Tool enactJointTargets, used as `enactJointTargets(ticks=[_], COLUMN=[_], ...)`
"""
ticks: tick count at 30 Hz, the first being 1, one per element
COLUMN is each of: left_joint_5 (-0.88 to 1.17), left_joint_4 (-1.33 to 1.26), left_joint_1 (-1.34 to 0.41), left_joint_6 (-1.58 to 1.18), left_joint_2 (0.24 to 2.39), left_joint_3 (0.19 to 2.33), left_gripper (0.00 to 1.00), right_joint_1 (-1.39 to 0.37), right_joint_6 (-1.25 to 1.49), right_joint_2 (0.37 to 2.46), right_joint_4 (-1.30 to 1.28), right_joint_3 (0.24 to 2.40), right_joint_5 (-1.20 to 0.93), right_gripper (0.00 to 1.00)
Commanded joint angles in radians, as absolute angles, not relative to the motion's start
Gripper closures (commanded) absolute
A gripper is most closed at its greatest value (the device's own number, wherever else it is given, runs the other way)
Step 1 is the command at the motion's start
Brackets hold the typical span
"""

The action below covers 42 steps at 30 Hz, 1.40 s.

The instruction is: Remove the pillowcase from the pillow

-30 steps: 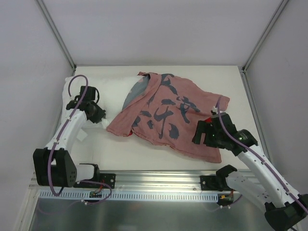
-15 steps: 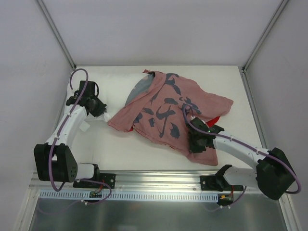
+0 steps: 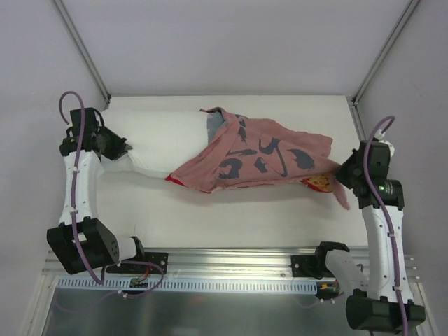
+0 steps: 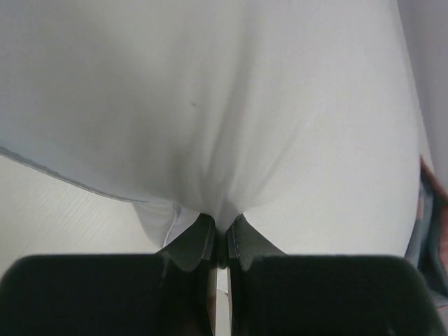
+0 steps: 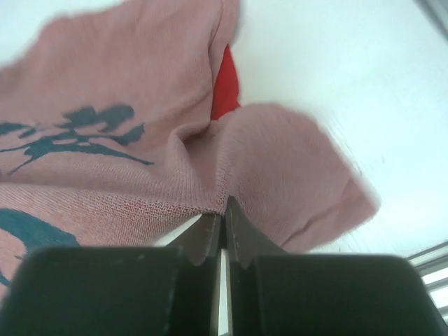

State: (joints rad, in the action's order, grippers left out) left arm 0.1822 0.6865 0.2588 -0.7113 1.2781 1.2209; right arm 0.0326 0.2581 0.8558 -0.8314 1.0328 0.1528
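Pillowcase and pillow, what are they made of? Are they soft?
The pillowcase looks like matte, thin cloth, maybe cotton: close up there is a fine ribbed weave, and it hangs in soft folds. The pillow looks like smooth white fabric over soft stuffing: it puckers where the left gripper pinches it.

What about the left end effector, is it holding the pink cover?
No, the left end effector pinches the white pillow.

I see a white worktop [image 3: 210,217] under and between the left tool [image 3: 122,152] and the right tool [image 3: 341,173], pale walls [image 3: 224,42] beyond both, and a metal rail [image 3: 231,260] nearer than both.
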Motion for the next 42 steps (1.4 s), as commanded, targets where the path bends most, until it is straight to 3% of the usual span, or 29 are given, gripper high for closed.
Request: enactJointTargets(ticks=[1, 4, 8, 12, 18, 19, 20, 22, 23, 24, 26, 28, 36, 42], left_joint_5=[0.218, 0.258, 0.276, 0.302, 0.337, 0.36, 0.377, 0.396, 0.384, 0.367, 0.312, 0.204, 0.029, -0.139], left_joint_4=[0.686, 0.693, 0.71, 0.718, 0.719, 0.719, 0.719, 0.719, 0.721, 0.721, 0.724, 0.73, 0.793, 0.873], left_joint_1=[0.383, 0.429, 0.48, 0.549, 0.575, 0.575, 0.575, 0.555, 0.539, 0.514, 0.416, 0.335, 0.04, -0.155], left_joint_6=[-0.683, -0.683, -0.669, -0.661, -0.67, -0.652, -0.643, -0.609, -0.595, -0.583, -0.549, -0.526, -0.483, -0.503], left_joint_2=[1.212, 1.209, 1.21, 1.21, 1.215, 1.219, 1.22, 1.21, 1.203, 1.192, 1.155, 1.137, 1.253, 1.513], left_joint_3=[1.313, 1.328, 1.338, 1.333, 1.319, 1.325, 1.33, 1.339, 1.353, 1.358, 1.38, 1.397, 1.518, 1.624], left_gripper=[1.0, 1.0, 1.0, 1.0, 1.0, 0.98, 0.89, 0.66, 0.39, 0.26, 0.01, 0.01, 0.01, 0.01], right_joint_1=[0.199, 0.348, 0.46, 0.509, 0.493, 0.462, 0.445, 0.405, 0.365, 0.345, 0.295, 0.27, 0.183, 0.141], right_joint_6=[0.152, 0.166, 0.233, 0.293, 0.22, 0.207, 0.19, 0.157, 0.147, 0.141, 0.132, 0.136, 0.172, 0.183], right_joint_2=[0.868, 0.859, 0.819, 0.782, 0.781, 0.767, 0.761, 0.759, 0.758, 0.755, 0.744, 0.726, 0.712, 0.715], right_joint_4=[-0.946, -0.948, -0.951, -0.948, -0.879, -0.859, -0.859, -0.859, -0.868, -0.874, -0.88, -0.882, -0.885, -0.887], right_joint_3=[1.135, 1.173, 1.184, 1.167, 1.109, 1.077, 1.062, 1.04, 1.025, 1.016, 1.0, 0.979, 0.954, 0.937], right_joint_5=[0.138, 0.091, 0.181, 0.196, 0.022, -0.006, -0.043, -0.078, -0.08, -0.078, -0.048, -0.038, -0.018, -0.02], right_gripper=[0.99, 0.99, 0.99, 0.99, 0.99, 0.93, 0.93, 0.56, 0.39, 0.16, 0.06, 0.01, 0.0, 0.0])
